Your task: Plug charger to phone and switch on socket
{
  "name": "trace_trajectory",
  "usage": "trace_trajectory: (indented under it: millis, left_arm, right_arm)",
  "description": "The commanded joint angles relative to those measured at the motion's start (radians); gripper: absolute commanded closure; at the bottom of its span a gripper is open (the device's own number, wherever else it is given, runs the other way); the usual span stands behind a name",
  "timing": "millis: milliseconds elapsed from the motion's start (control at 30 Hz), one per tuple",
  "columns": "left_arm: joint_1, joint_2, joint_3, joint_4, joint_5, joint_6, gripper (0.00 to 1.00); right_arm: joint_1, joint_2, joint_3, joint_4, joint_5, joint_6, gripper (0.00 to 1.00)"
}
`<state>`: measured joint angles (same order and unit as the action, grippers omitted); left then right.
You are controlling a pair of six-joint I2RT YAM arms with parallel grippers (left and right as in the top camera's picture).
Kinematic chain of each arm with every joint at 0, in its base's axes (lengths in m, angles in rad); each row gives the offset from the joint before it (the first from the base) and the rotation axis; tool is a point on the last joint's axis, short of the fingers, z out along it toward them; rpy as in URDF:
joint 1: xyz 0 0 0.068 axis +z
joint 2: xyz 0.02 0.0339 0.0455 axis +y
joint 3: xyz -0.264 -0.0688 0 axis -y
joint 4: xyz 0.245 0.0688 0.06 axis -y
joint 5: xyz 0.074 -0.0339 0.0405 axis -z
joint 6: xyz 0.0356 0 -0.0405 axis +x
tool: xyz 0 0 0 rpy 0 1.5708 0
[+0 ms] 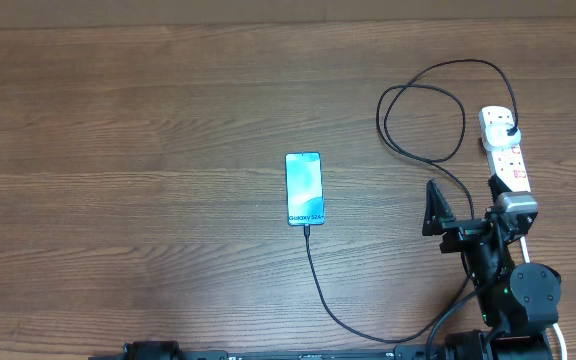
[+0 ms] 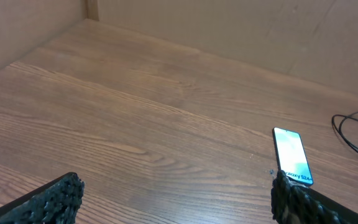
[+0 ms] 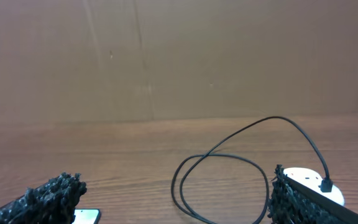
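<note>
My right arm reaches up from the near edge of the table (image 1: 118,150), right claw (image 1: 465,200) spread wide just short of the socket (image 1: 505,150). The charger (image 1: 423,110) is plugged in there, and its far tip meets the phone (image 1: 304,189) mid-table. My left claw (image 2: 176,183) hangs high, fingers equally apart.

place: lab test bench | evid: wood table (image 1: 118,100), brown board walls (image 3: 166,56)
</note>
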<state>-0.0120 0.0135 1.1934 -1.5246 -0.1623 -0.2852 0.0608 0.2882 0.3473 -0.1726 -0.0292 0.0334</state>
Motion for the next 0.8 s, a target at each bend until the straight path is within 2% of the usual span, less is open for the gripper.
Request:
trace_trajectory:
  millis: [0,167,300,767]
  left_arm:
    - [0.008,-0.008,0.006,0.003,-0.013,-0.007,0.00]
    - [0.008,-0.008,0.006,0.004,-0.013,-0.007,0.00]
    - [0.008,-0.008,0.006,0.004,-0.013,-0.007,0.00]
    - [0.008,-0.008,0.006,0.003,-0.013,-0.007,0.00]
  right_arm:
    - [-0.041,-0.054,-0.047,0.016,0.005,-0.005,0.00]
    - [-0.085,-0.232,-0.188,0.087,-0.002,-0.005,0.00]
    - [-0.088,-0.286,-0.227,0.097,-0.002,-0.005,0.00]
    - [-0.089,-0.285,-0.341,0.140,-0.001,-0.018,0.00]
